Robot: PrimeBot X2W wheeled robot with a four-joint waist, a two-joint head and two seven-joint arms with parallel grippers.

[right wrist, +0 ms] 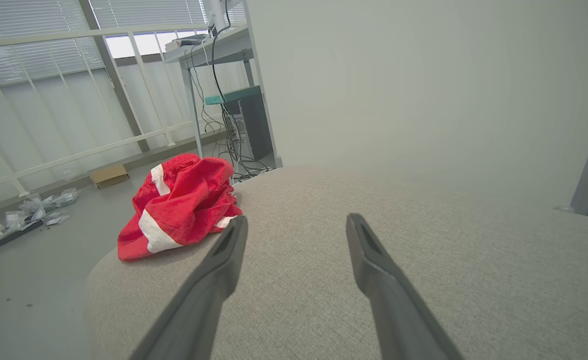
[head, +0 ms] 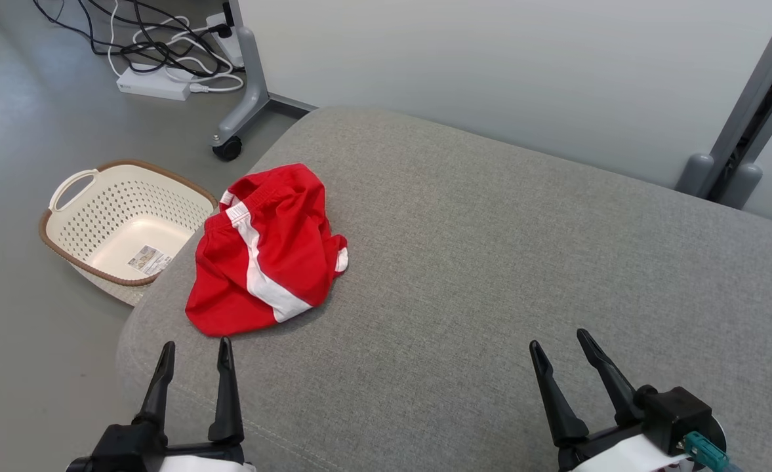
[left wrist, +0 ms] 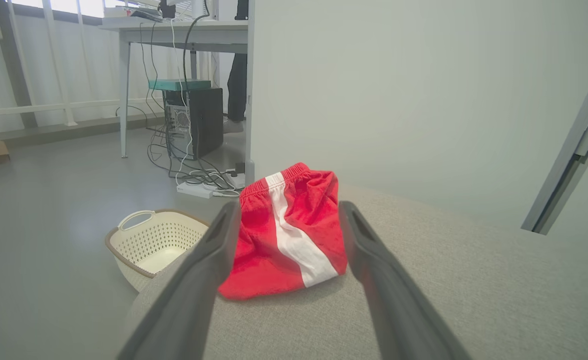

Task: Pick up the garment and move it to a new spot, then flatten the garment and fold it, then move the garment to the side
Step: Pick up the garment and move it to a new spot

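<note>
Garment [head: 264, 252]: red shorts with white stripes, bunched in a heap on the grey cushion [head: 490, 262], at the corner just beside the basket [head: 130, 164]. The left pincer [head: 197, 346], on the basket side, and the right pincer [head: 558, 337], well apart from the basket, both stand wide open and empty. For a secure pick, the left pincer should straddle a raised fold and close on it firmly before lifting.

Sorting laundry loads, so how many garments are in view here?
1. A red garment with white stripes lies crumpled near the left edge of the grey cushion, beside the floor basket. Another could be hidden under it.
</note>
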